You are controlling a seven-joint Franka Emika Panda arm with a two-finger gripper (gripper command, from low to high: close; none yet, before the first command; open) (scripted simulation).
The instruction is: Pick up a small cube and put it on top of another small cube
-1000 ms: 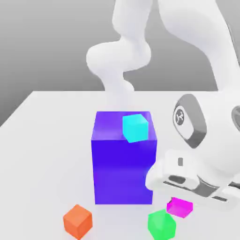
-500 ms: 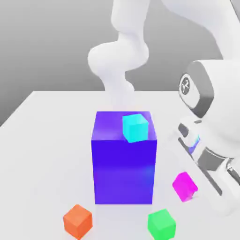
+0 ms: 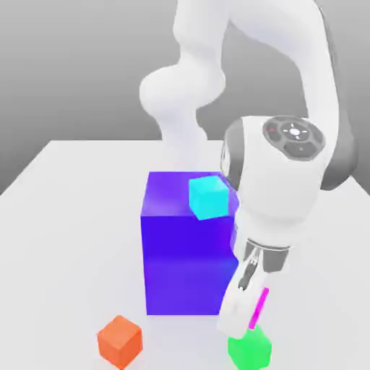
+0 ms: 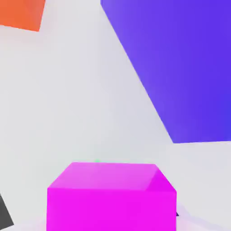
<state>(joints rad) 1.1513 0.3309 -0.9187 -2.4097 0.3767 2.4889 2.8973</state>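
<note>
My gripper point(image 3: 250, 319) is shut on the small cube point(image 3: 259, 310), bright magenta, which shows as a thin pink edge beside the white finger point(image 3: 235, 312). It hangs just above another small cube point(image 3: 250, 350), bright green, on the table near the front at the exterior view's right. The hand hides the green cube's top, so I cannot tell whether the two touch. In the hand view the magenta cube point(image 4: 111, 196) sits close in front of the camera, with a faint green sliver at its far edge.
A big blue-purple block point(image 3: 189, 249) stands just to the exterior view's left of the gripper, with a small cyan cube point(image 3: 209, 196) on top. A small orange cube point(image 3: 119, 340) lies front left. The hand view shows the block point(image 4: 180, 63) and orange cube point(image 4: 21, 13).
The hand has swung from the exterior view's right towards the middle and turned upright, carrying the magenta cube from beside the green cube to a spot directly above it.
</note>
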